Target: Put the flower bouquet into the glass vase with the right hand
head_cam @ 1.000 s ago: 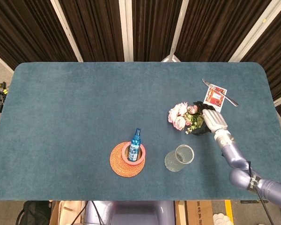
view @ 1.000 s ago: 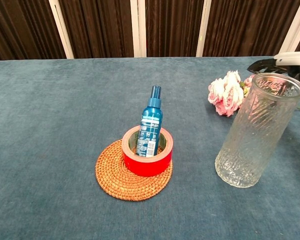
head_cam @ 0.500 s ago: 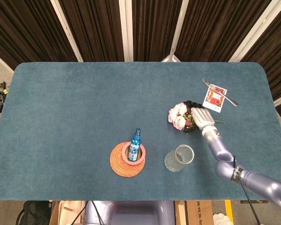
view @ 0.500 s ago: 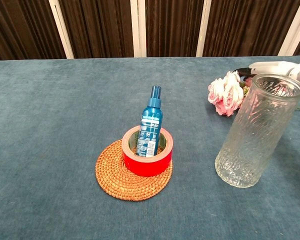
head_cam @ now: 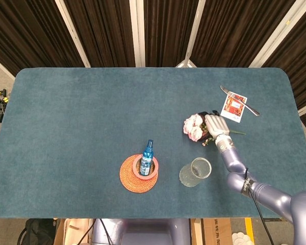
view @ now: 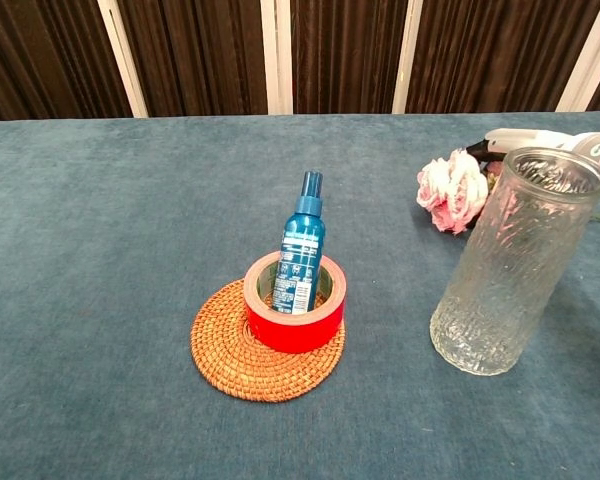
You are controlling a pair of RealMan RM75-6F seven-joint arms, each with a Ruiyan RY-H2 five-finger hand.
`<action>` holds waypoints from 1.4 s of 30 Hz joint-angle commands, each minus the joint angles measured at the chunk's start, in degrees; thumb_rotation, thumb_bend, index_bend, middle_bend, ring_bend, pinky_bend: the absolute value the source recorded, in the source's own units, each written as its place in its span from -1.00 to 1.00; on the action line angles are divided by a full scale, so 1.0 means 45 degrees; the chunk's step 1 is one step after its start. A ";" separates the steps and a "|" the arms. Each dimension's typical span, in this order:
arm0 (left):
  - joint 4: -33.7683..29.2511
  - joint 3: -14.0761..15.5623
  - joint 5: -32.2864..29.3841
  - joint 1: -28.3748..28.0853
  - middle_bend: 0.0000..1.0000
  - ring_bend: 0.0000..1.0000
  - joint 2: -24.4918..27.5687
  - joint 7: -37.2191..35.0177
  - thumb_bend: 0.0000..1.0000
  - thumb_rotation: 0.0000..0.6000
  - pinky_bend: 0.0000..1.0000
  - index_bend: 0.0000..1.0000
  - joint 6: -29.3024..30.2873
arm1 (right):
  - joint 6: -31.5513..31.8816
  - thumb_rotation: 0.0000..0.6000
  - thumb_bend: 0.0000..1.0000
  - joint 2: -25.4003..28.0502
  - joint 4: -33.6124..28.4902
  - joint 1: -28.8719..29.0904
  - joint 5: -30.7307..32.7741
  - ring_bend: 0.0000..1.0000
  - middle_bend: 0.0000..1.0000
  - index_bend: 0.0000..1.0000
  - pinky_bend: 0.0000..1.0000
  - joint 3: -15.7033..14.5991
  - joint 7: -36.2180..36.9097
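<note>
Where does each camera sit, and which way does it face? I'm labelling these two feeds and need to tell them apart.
Head view: high above the near edge, looking steeply down on the whole table; the right arm shows, its robot hand over the flower bouquet.
Chest view: low at the near edge, looking slantwise down across the table towards the curtains; only the right robot hand shows.
Shared: bouquet, glass vase, spray bottle, red tape roll.

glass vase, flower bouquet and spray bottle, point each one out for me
glass vase [view: 500, 280], chest view, on its ribbed side wall
flower bouquet [head_cam: 194, 127], head view, on the pink blooms left of the hand
spray bottle [view: 302, 255], chest view, on its blue label, standing inside the red tape roll
</note>
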 commanded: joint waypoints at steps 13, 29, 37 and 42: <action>-0.0006 0.0066 0.0131 0.0018 -1.00 -1.00 0.0045 -0.0113 -0.56 1.00 -0.90 -0.75 0.0010 | 0.0781 1.00 -0.16 0.0134 -0.0084 -0.0675 -0.2373 0.00 -0.14 0.14 -0.66 0.0543 0.2827; 0.0094 0.0140 0.0313 0.0051 -1.00 -1.00 0.0251 -0.0773 -0.56 1.00 -0.90 -0.75 -0.0004 | -0.0021 1.00 -0.16 0.5446 -0.5863 -0.1547 -0.2303 0.00 -0.14 0.14 -0.66 0.3827 0.7546; 0.0157 0.0158 0.0372 0.0093 -1.00 -1.00 0.0354 -0.1167 -0.56 1.00 -0.90 -0.75 0.0039 | -0.0666 1.00 -0.16 0.8797 -0.9414 -0.2997 -0.0525 0.00 -0.14 0.14 -0.66 0.6672 1.0939; 0.0284 0.0167 0.0534 0.0097 -1.00 -1.00 0.0403 -0.1470 -0.56 1.00 -0.90 -0.75 0.0117 | -0.0205 1.00 -0.16 1.0562 -1.1828 -0.3967 0.0693 0.00 -0.14 0.14 -0.66 0.7733 1.1758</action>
